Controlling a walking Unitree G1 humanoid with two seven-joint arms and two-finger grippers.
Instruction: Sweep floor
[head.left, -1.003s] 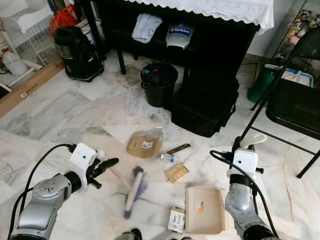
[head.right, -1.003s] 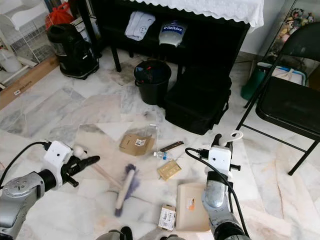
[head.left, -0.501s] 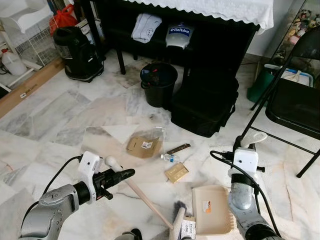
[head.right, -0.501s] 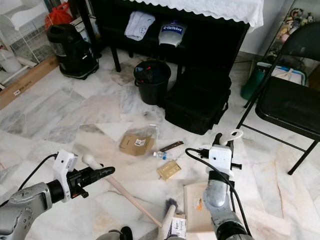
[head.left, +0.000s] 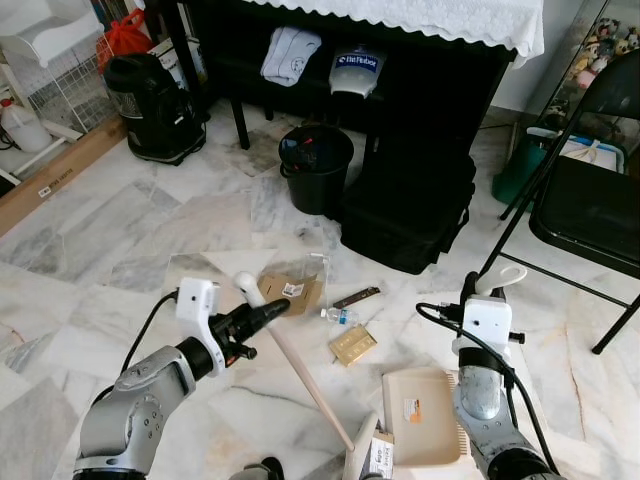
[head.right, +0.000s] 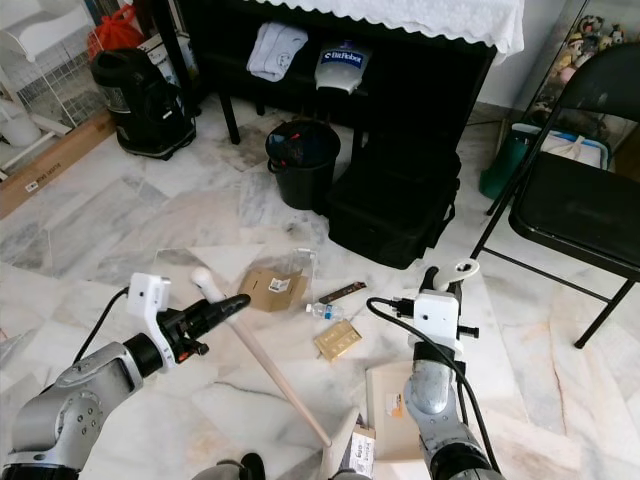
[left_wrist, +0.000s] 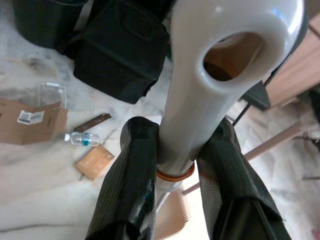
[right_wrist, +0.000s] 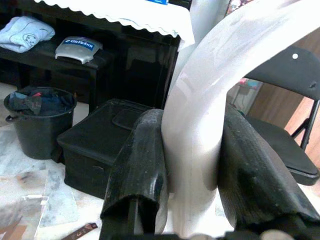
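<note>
The floor (head.left: 110, 230) is pale marble in large grey-veined slabs, and litter lies across its middle. Along the far wall stands a dark bench (head.left: 420, 60) under a white lace-edged cloth, with folded clothing and a grey case on its lower shelf. A black folding chair (head.left: 585, 200) stands at the right, with a green bin behind it. At the far left are a white wire rack and a black canister vacuum (head.left: 150, 95). A black case (head.left: 410, 215) sits on the floor before the bench, and a black bucket (head.left: 315, 165) stands just beside it.

The beige dustpan (head.left: 420, 415) lies flat on the floor near the bottom edge, its white handle rising into the right tool (right_wrist: 192, 165); both black fingers press against that handle. The broom (head.left: 300, 375) slants from upper left down to lower right, its wooden shaft crossing bare marble and its head low beside the dustpan, next to a small printed box (head.left: 380, 458). The left tool (left_wrist: 175, 170) is clamped on the broom's white grip, just above the orange ring where the shaft begins.

Among the litter, a flattened cardboard piece (head.left: 290, 292) lies near a clear plastic sheet, with a small plastic bottle (head.left: 342, 317), a dark narrow strip (head.left: 357, 297) and a tan packet (head.left: 353, 345) between it and the dustpan.
</note>
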